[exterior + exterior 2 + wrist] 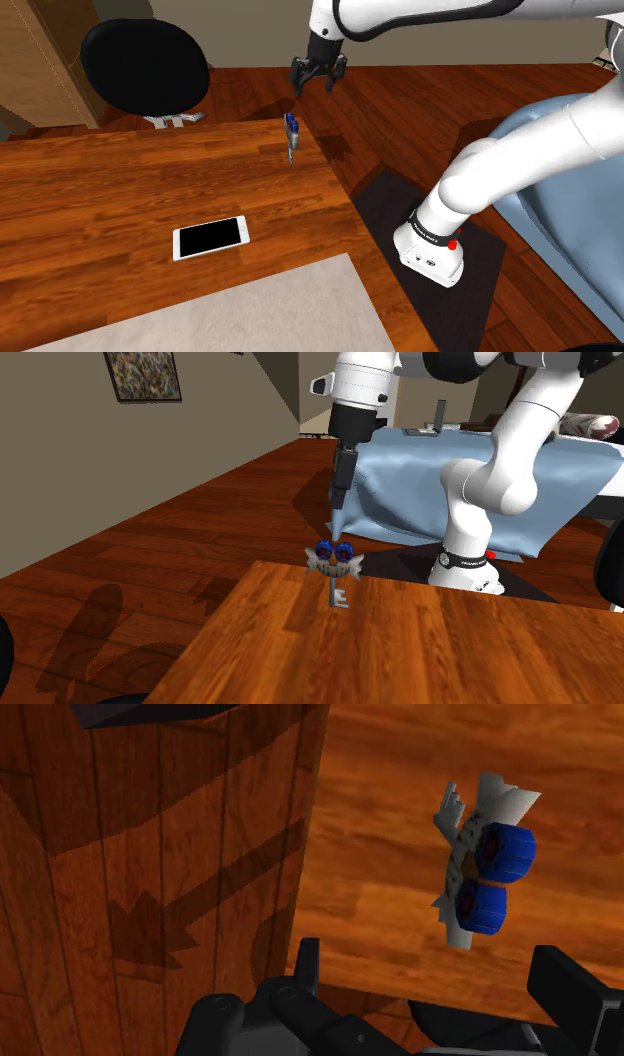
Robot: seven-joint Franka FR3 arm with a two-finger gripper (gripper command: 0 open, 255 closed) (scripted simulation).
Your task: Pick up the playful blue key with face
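You see the end effector hanging released above the bench, its fingers spread apart with nothing between them. Below it, and clear of it, the key stands upright on its shaft close to the bench's edge: a grey body with two round blue eyes at the top. In the shoulder view, a white phone with a black screen lies flat further along the bench, near a pale grey mat. A black chair stands behind the bench.

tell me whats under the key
The key stands upright on the wooden table near its edge, with bare wood beneath it. The spot under its tip is covered by the key itself.
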